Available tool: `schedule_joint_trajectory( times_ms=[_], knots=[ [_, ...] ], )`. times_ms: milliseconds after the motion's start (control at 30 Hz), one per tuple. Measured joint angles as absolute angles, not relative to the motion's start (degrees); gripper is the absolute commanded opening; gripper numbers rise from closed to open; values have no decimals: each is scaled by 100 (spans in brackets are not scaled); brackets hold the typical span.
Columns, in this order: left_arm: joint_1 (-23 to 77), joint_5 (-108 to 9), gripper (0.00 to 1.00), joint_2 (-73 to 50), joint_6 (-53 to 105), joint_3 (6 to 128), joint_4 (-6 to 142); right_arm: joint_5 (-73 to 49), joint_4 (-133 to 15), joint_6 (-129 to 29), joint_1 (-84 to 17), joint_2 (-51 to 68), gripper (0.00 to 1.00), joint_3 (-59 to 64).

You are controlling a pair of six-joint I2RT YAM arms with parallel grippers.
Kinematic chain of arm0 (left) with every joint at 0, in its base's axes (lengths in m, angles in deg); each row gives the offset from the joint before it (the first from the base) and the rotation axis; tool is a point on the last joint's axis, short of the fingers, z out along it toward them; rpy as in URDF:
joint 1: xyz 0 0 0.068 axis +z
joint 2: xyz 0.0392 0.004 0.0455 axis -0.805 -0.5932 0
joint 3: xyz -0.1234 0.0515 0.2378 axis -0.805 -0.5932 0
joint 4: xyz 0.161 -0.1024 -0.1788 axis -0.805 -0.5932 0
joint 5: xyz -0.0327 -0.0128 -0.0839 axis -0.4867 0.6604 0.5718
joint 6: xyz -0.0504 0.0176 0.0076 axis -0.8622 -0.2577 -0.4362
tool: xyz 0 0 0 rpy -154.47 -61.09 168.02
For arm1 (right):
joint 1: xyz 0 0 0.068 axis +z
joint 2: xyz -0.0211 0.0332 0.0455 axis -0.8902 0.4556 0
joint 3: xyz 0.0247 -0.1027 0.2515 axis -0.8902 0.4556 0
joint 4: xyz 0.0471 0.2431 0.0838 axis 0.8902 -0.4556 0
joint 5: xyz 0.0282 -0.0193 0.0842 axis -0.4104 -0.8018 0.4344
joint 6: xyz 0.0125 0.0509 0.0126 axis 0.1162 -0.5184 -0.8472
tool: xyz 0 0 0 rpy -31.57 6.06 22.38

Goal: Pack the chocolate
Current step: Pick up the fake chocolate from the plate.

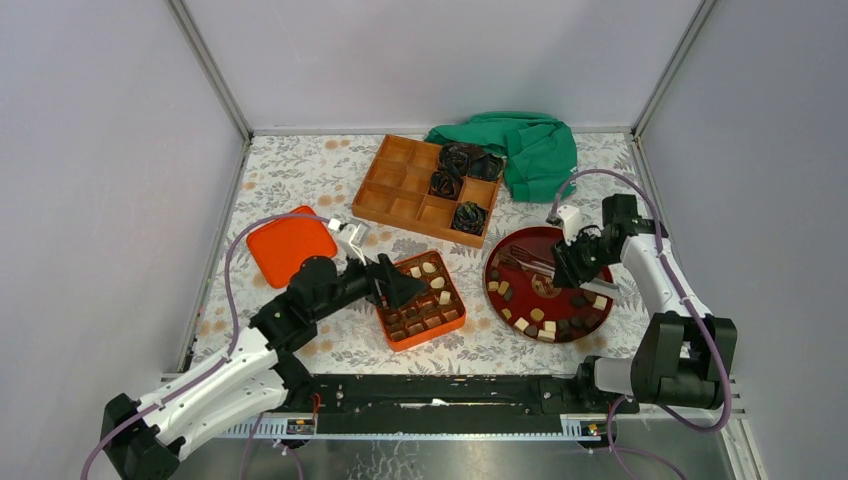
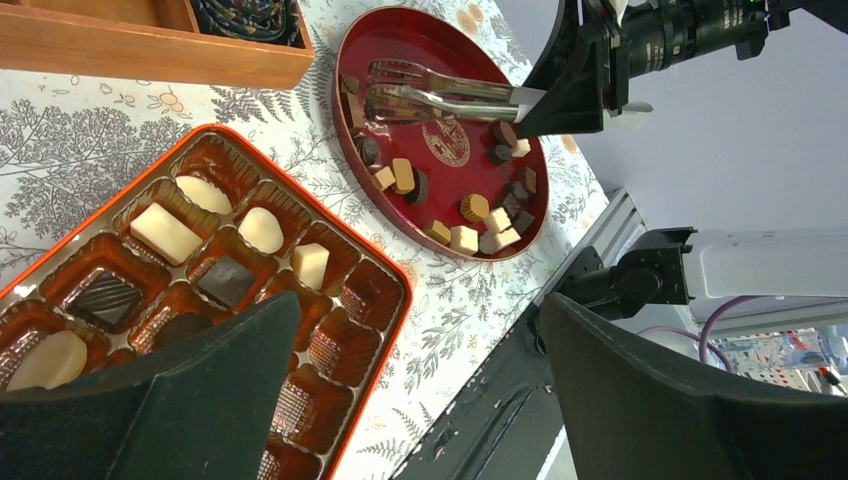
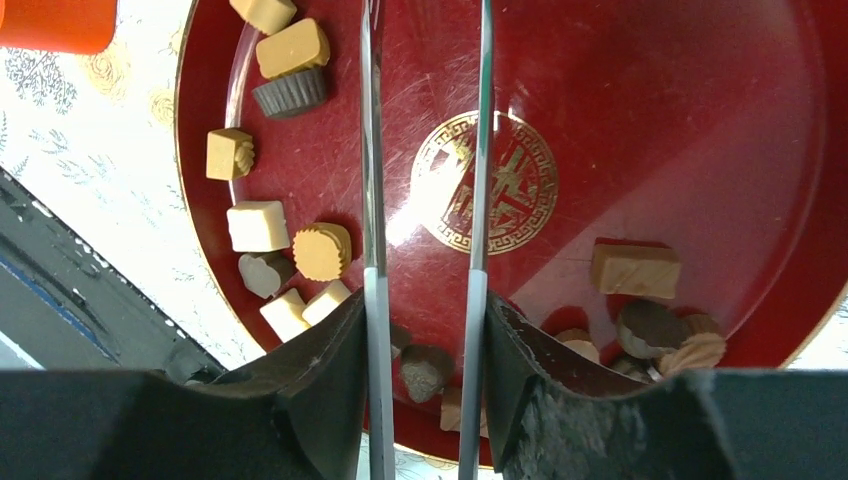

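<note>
Right end effector (image 3: pixel 425 335) clamping tongs (image 3: pixel 372 200) over plate (image 3: pixel 700 120), left end effector (image 2: pixel 418 330) spread above box (image 2: pixel 404 287) edge.

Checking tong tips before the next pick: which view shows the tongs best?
Left wrist: the tongs show at full length over the red plate, tips included. Right wrist, looking along them from the right pincer clamping them, shows only two arms, tips cut off by the frame. Top view shows them small and dim.
</note>
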State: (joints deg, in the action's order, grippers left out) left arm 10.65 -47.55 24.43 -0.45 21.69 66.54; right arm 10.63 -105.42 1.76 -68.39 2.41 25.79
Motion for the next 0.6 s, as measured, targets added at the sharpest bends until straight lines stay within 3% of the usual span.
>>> schedule_joint_trajectory(
  times_ms=[600],
  knots=[
    [1065,-4626,98,1927,237,2333,6962,722,-10013,25,-6682,504,49,2832]
  ],
)
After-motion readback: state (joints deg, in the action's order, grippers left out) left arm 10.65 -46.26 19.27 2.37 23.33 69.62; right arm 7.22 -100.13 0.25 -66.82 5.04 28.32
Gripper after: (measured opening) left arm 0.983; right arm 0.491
